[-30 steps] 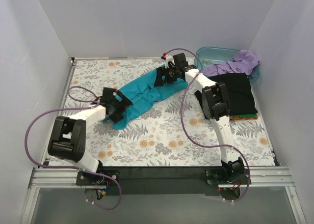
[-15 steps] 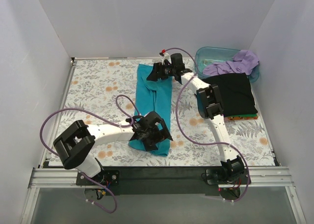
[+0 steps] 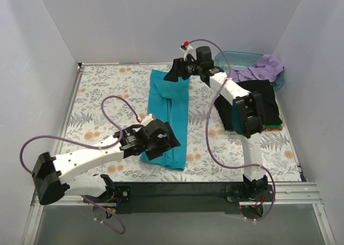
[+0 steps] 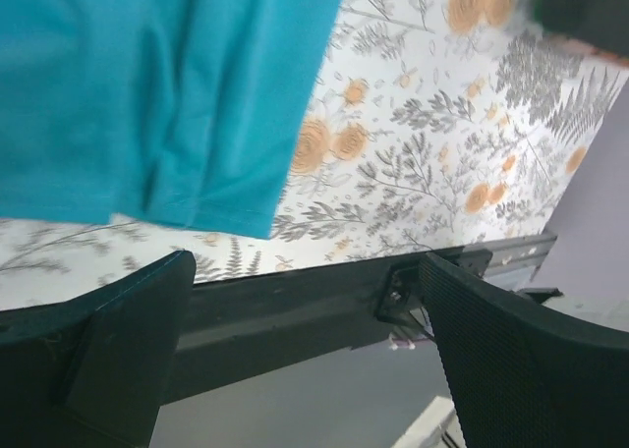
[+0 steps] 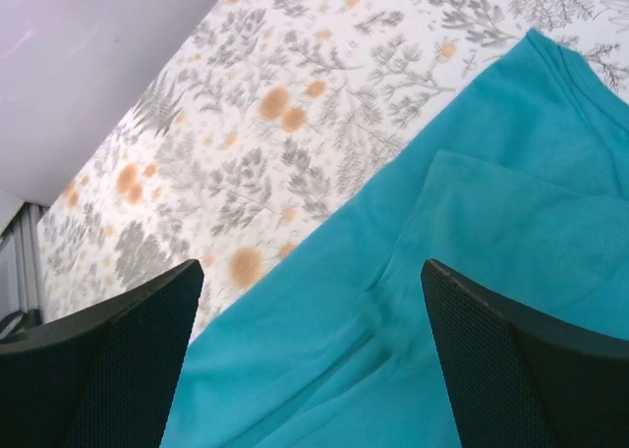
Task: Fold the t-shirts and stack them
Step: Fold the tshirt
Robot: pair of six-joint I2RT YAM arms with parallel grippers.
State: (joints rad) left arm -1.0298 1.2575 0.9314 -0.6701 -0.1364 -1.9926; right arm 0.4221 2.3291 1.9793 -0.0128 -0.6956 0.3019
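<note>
Teal-blue t-shirt [image 3: 169, 113]: is lying flat as a long narrow strip with its sides turned in, running from directly under the right claw [image 3: 174, 73] at the far end to directly under the left claw [image 3: 163, 142] at the near hem. Judged as folded lengthwise only, with the crosswise folds and the stacking awaiting. Right claw: is hovering over the collar end with jaws spread wide and nothing between them. Left claw: is hovering over the near hem, likewise wide and gripping nothing, with the hem showing just beyond its fingers in the wrist view. Black t-shirt [image 3: 260, 100]: is resting as a neat flat rectangle off to the right of the right claw and nearer the bases, judged as folded and lying on top of the stack. Lavender-purple t-shirt [image 3: 262, 67]: is hanging crumpled over the rim of the plastic tub [image 3: 232, 57], just right of the right claw, judged as untouched. Tally by judgement: several shirts are finished, one is halfway, one is waiting. Floral table [image 3: 107, 92]: is carrying all items.
</note>
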